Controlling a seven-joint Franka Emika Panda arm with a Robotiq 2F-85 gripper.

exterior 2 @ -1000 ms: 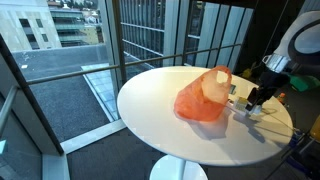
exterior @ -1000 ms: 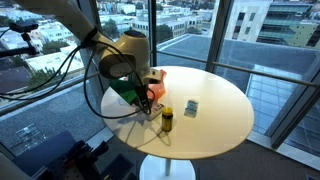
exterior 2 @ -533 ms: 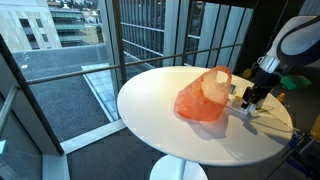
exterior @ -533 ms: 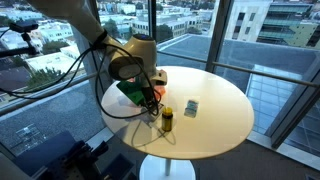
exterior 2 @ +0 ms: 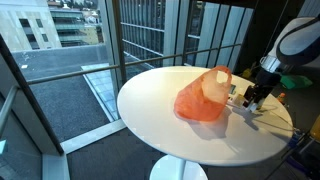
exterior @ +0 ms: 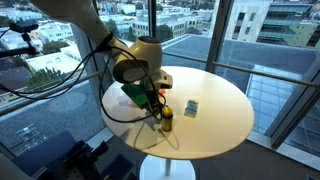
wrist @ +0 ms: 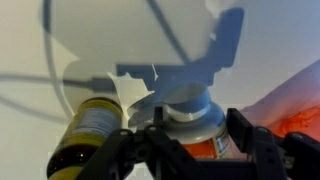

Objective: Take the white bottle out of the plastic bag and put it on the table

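Note:
In the wrist view a white bottle (wrist: pixel 188 112) with a pale cap and an orange label stands upright between my jaws. My gripper (wrist: pixel 190 138) is closed on its sides, just above the white table. In both exterior views the gripper (exterior: pixel 155 103) (exterior 2: pixel 252 99) hangs low over the table edge, beside the orange plastic bag (exterior 2: pixel 203 97). The bag stands upright on the table; the arm mostly hides it in an exterior view (exterior: pixel 157 91). The bottle itself is hidden behind the gripper in the exterior views.
A dark jar with a yellow label (exterior: pixel 167 119) stands right beside the bottle, and shows at the left of the wrist view (wrist: pixel 85 135). A small grey object (exterior: pixel 191 107) lies on the round white table (exterior: pixel 220 120). Glass walls surround the table.
The gripper has moved away from the bag toward the dark jar and lowered a little, carrying the bottle with it.

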